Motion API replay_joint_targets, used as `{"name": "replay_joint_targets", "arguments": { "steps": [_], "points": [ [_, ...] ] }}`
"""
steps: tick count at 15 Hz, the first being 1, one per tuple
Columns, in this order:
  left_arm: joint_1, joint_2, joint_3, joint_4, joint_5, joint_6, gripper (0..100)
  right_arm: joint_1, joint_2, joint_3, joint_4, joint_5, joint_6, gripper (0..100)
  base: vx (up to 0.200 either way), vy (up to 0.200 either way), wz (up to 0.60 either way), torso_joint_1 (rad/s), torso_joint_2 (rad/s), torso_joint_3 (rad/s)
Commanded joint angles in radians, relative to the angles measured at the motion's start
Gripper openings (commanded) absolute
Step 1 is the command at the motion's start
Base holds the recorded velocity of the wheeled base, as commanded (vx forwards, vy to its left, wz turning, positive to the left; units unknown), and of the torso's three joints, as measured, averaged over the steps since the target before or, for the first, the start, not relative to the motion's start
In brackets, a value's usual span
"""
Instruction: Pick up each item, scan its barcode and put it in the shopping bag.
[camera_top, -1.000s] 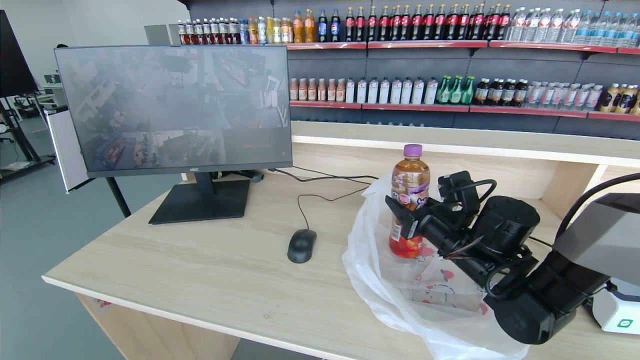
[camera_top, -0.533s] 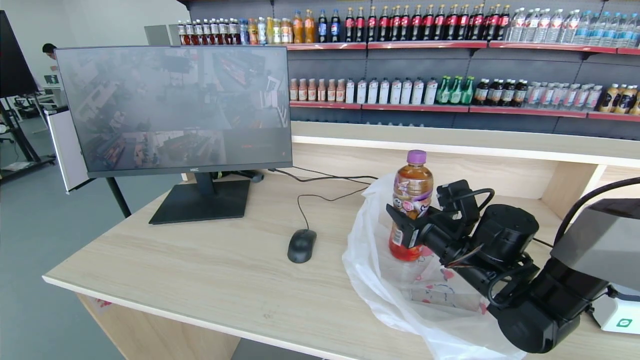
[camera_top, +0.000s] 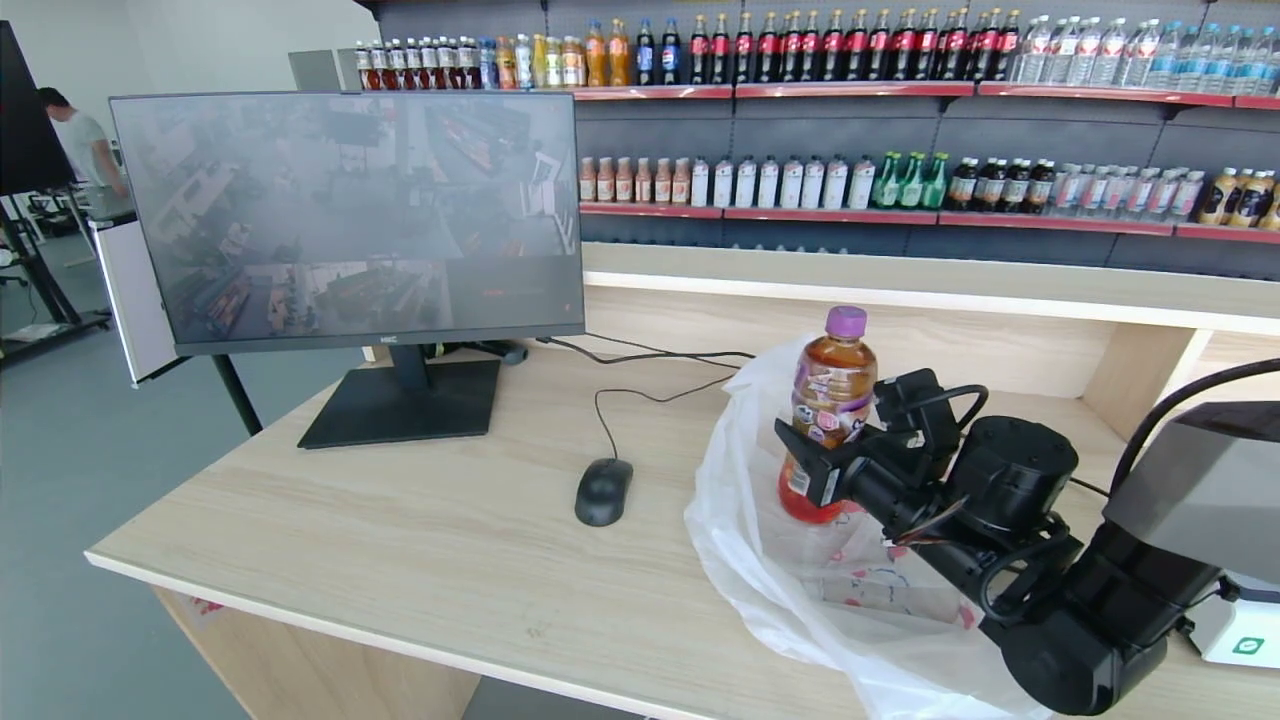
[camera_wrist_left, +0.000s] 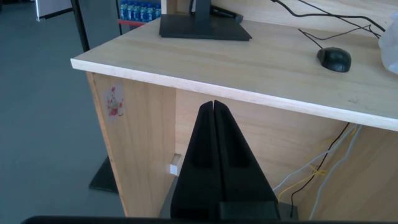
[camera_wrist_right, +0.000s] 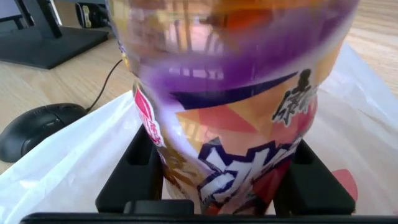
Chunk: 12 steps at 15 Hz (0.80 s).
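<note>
A drink bottle (camera_top: 829, 410) with a purple cap, amber liquid and a colourful label is held slightly tilted over the mouth of the white plastic shopping bag (camera_top: 800, 590) on the counter's right side. My right gripper (camera_top: 835, 460) is shut on the bottle's lower body; close up the bottle (camera_wrist_right: 230, 106) sits between the black fingers (camera_wrist_right: 134, 168), with the bag (camera_wrist_right: 74, 168) under it. My left gripper (camera_wrist_left: 214, 134) hangs shut in front of the counter's front edge, holding nothing.
A monitor (camera_top: 345, 215) on a stand is at the counter's left, a black mouse (camera_top: 603, 490) with its cable in the middle. A grey and white scanner unit (camera_top: 1215, 540) sits at the far right. Drink shelves line the back wall.
My right gripper has carried the bottle a little to the right and lower, and tilted it slightly, over the bag. The left arm has not moved.
</note>
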Motion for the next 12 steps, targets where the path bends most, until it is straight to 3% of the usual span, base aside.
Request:
{"name": "replay_joint_targets", "arguments": {
  "steps": [1,6,7,12],
  "points": [
    [0.000,0.000,0.000,0.000,0.000,0.000,0,0.001,0.001,0.014,-0.001,0.001,-0.001,0,0.000,0.000,0.00,0.000,0.00,0.000],
    [0.000,0.000,0.000,0.000,0.000,0.000,0,0.001,-0.005,0.022,-0.001,0.001,0.010,0,0.000,0.000,0.00,0.000,0.00,0.000],
    [0.000,0.000,0.000,0.000,0.000,0.000,0,0.001,-0.012,0.028,-0.001,0.001,0.012,100,0.000,0.000,0.00,0.000,0.00,0.000],
    [0.000,0.000,0.000,0.000,0.000,0.000,0,0.001,-0.073,0.094,-0.001,0.001,0.015,100,0.000,0.000,0.00,0.000,0.00,0.000]
  ]
}}
